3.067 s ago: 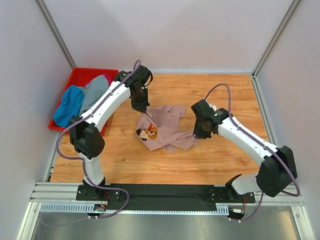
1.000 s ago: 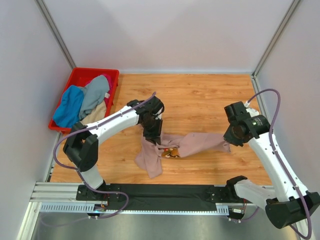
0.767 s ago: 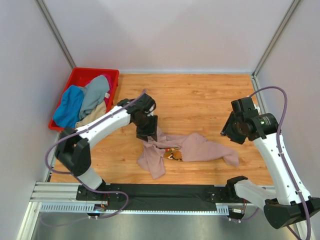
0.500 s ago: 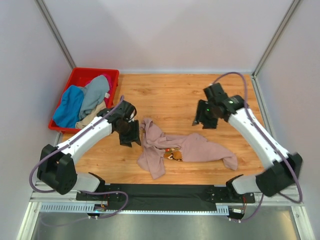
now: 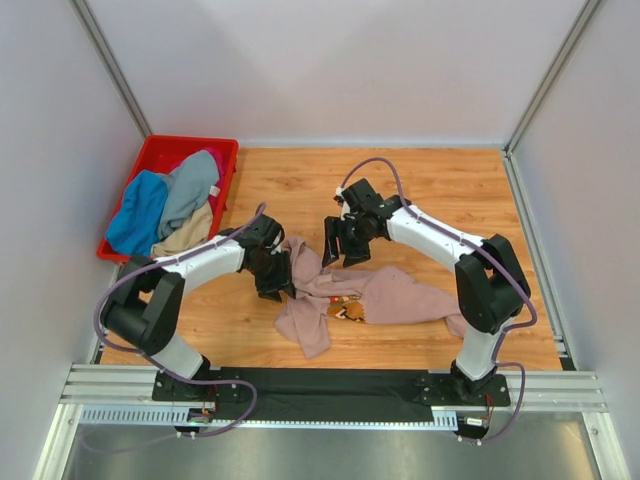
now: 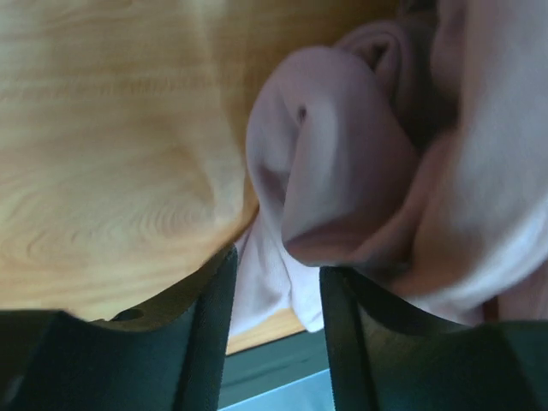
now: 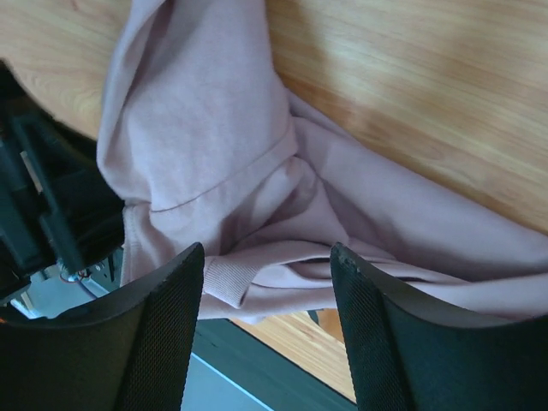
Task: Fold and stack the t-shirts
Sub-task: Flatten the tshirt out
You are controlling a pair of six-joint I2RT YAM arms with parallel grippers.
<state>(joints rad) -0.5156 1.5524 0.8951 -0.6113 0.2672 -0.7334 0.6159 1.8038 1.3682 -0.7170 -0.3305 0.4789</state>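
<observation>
1. The pink shirt [image 5: 370, 295] lies crumpled on the table [image 5: 430, 180], right of the red crate [image 5: 160, 146] and nearer the arm bases. Its small brown-orange print [image 5: 348, 310] faces up.
2. The left claw [image 5: 278, 285] is at the shirt's crate-side edge. Its fingers [image 6: 205, 325] stand partly apart. A rolled fold of pink cloth shows in the gap, not pinched (whether it touches a finger I cannot tell).
3. The right claw [image 5: 338, 250] is over the shirt's far edge, further from the crate than the left claw. Its fingers [image 7: 163, 334] are spread wide above the cloth and hold nothing.
4. In the crate are a blue shirt [image 5: 140, 212], a grey shirt [image 5: 190, 185] and a magenta shirt [image 5: 216, 160], heaped together.
</observation>
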